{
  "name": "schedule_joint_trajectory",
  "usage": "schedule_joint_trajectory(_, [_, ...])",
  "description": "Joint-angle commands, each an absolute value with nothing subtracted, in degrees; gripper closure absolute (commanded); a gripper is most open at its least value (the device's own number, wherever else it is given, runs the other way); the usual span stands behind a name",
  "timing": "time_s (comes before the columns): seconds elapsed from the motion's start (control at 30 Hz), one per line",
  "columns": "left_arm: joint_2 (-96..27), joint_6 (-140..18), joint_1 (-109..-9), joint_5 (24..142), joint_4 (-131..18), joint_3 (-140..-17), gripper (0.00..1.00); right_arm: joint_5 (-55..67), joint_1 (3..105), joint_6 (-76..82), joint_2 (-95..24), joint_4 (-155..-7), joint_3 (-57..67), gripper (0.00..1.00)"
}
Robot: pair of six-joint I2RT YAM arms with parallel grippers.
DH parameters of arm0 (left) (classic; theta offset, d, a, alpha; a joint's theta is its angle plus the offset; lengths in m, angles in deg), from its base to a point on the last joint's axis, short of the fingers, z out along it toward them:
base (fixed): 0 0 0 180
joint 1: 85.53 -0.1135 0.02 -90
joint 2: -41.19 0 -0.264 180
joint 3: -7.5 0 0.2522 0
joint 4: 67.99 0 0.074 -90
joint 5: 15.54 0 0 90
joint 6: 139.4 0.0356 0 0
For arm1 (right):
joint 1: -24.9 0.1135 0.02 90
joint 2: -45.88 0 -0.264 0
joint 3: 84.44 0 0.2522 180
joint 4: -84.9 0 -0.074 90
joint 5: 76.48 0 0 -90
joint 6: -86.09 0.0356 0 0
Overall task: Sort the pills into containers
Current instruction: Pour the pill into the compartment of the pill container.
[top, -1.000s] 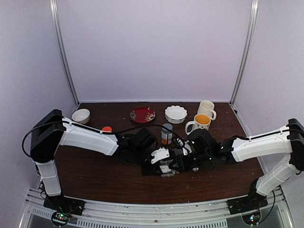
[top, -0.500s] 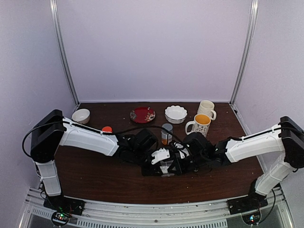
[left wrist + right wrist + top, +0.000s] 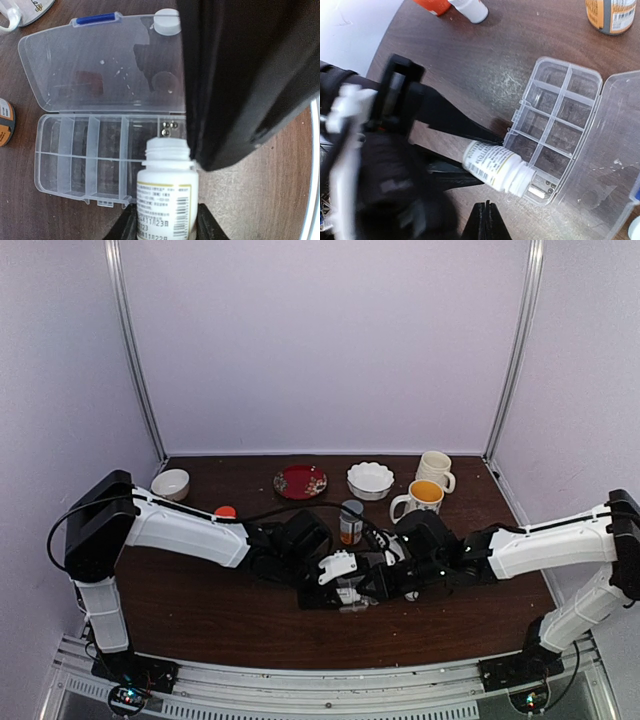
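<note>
Open clear box, a few pills in one end cell

The box (image 3: pixel 75 165) lies flat just ahead of the left gripper (image 3: pixel 166 227), its lid (image 3: pixel 100 65) swung back flat on the far side. It has two rows of small square cells (image 3: pixel 107 140). Three tiny dark, shiny pills (image 3: pixel 163 132) sit together in a far-row cell, straight ahead of the fingers.

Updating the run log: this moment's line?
left gripper: holds white bottle, tipped at organizer box | pills: several in end compartment | right gripper: shut, empty
</note>
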State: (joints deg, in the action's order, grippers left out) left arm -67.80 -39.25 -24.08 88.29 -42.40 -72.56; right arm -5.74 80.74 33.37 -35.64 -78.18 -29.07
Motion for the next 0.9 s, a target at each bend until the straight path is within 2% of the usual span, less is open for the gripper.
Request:
schedule_joint_trajectory(0.0, [-69.0, -38.5, -23.2, 88.9, -42.6, -73.4, 1.0, -6.9, 81.3, 32.9, -41.6, -81.9, -27.3, 1.0])
schedule_joint_trajectory(0.13, [-69.0, -38.4, -23.2, 89.0, -42.5, -73.4, 1.0, -5.3, 81.9, 32.1, -42.9, -78.5, -25.9, 1.0])
schedule_joint_trajectory(0.5, [-69.0, -38.3, -23.2, 89.1, -42.2, -73.7, 1.0, -2.6, 80.9, 33.1, -33.5, -83.0, -29.4, 1.0])
schedule_joint_trajectory(0.87, [-69.0, -38.0, -23.0, 89.2, -41.6, -73.9, 1.0, -5.2, 81.6, 32.8, -42.7, -79.8, -26.3, 1.0])
